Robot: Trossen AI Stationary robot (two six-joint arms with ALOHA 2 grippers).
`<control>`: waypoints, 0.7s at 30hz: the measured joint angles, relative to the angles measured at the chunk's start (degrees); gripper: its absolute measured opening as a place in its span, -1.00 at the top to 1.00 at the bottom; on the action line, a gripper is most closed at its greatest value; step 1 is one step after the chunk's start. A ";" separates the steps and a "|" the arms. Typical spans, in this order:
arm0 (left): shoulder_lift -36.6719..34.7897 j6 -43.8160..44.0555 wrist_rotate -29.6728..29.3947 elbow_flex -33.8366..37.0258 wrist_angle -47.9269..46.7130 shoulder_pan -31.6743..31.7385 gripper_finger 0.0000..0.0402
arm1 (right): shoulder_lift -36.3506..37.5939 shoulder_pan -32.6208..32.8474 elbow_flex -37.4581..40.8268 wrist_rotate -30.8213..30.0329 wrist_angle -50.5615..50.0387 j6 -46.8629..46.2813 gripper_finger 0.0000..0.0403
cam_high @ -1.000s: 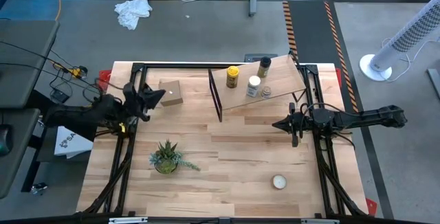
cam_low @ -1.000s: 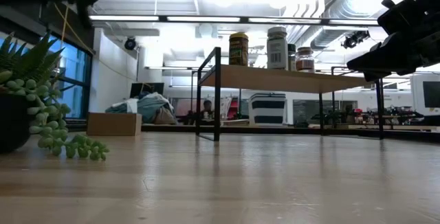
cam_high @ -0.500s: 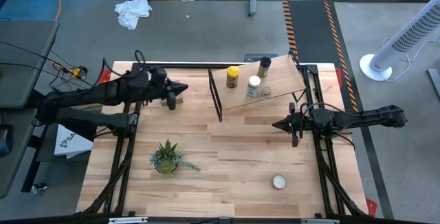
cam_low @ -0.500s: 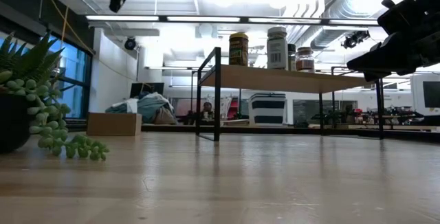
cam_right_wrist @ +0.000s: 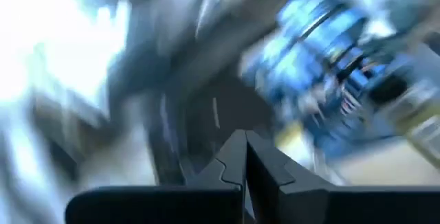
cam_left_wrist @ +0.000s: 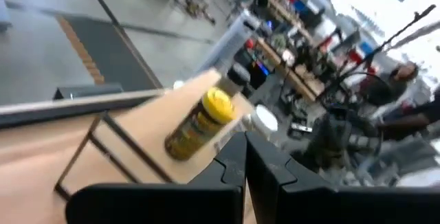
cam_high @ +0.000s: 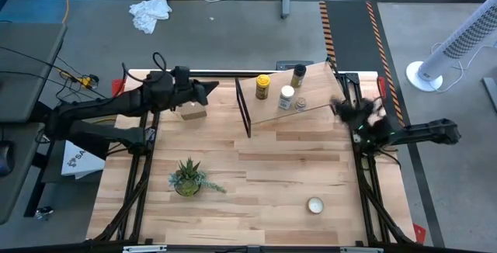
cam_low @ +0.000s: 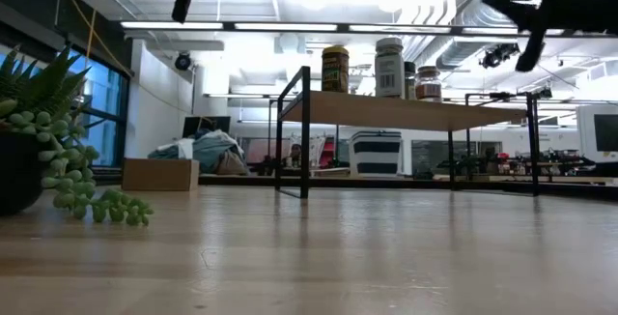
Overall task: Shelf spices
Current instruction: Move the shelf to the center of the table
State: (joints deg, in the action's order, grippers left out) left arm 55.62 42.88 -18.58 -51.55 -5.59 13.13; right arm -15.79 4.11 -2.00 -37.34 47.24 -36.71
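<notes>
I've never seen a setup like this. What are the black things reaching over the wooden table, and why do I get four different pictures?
They are two robot arms ending in two-fingered grippers. One picture looks straight down, one sits at table-top height, and one camera rides on each wrist. The left gripper is raised near the shelf; the right gripper is at the shelf's other end. Both sets of fingers are shut and hold nothing. All four spices stand on the shelf. Also on the table: a cardboard box, a potted plant and a white tin.
</notes>
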 joint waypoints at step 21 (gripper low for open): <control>6.94 -11.90 13.83 0.00 -0.58 17.11 1.00 | -21.04 -12.88 -54.24 -22.09 -68.19 15.59 1.00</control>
State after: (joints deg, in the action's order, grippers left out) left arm 62.56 30.98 -4.75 -51.55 -6.17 30.24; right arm -36.83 -8.77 -56.24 -59.43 -20.94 -21.13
